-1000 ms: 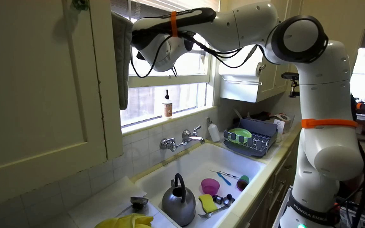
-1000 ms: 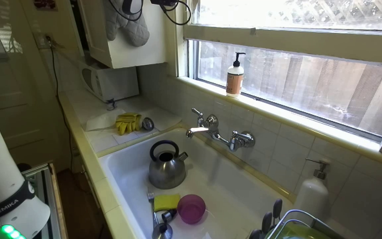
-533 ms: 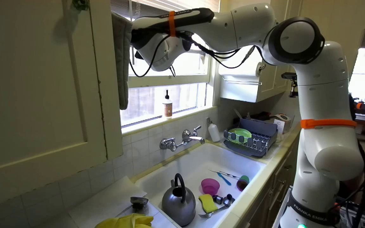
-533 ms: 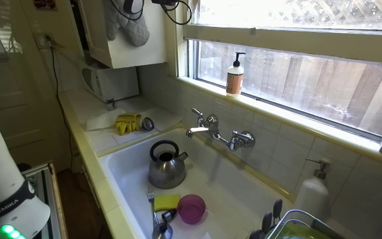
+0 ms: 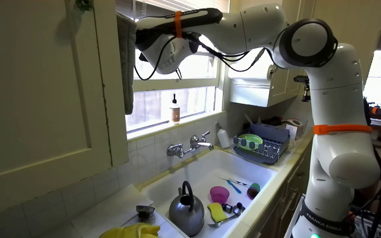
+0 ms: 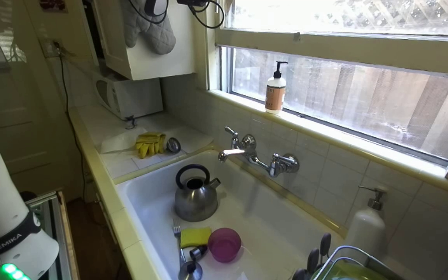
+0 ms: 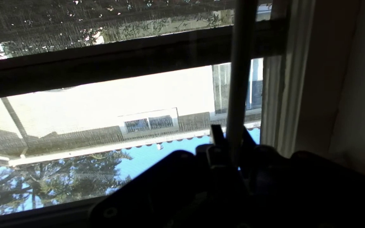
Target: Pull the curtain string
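Observation:
The curtain string (image 7: 240,79) shows in the wrist view as a long, straight, rod-like pull, dark against the bright window. It runs from the top edge down between the fingers of my gripper (image 7: 231,129). Both fingers stand close on either side of it and look shut on it. A sliver of sky shows beside the left fingertip (image 7: 216,131), and the picture is very dark lower down. In an exterior view the fingers are hidden behind the arm's wrist (image 5: 169,62) and a hanging mitt.
A grey quilted oven mitt (image 5: 126,66) hangs from the cream cabinet (image 5: 45,99), right beside the arm. The window frame (image 7: 296,79) rises close on the right of the gripper. Below are a soap bottle (image 6: 275,95) on the sill, a faucet (image 6: 255,155) and a kettle (image 6: 196,198).
In an exterior view the arm has shifted slightly left, toward the cabinet. The upper edge of the oven mitt has moved a little left too. The things in the sink are unmoved.

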You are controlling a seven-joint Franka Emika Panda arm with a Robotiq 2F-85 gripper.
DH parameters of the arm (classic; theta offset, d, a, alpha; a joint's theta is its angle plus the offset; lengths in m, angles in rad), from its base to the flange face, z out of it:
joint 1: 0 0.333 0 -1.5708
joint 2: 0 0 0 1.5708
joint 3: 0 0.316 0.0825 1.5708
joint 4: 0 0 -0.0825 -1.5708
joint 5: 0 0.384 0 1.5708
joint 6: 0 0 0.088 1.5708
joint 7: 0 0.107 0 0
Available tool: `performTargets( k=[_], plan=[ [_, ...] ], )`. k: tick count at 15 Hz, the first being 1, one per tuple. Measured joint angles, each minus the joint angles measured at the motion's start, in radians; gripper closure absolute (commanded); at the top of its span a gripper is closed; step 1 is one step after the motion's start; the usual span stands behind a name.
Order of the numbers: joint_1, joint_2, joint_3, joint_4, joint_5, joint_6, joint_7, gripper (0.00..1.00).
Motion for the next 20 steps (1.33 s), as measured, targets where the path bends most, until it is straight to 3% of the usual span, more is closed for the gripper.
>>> performTargets(
  k=[3,6,11,15,20],
  plan=[
    [-0.003,-0.004,0.001,0.001,-0.014,-0.032,0.014,0.97],
    [-0.030,-0.021,0.007,0.002,-0.070,-0.137,0.070,0.97],
    [-0.107,-0.046,0.021,0.022,-0.303,-0.374,0.300,0.97],
    [-0.303,-0.025,0.270,0.089,-0.336,-0.510,0.310,0.97],
    [-0.561,0.054,0.578,0.179,-0.262,-0.630,0.123,0.97]
  ],
)
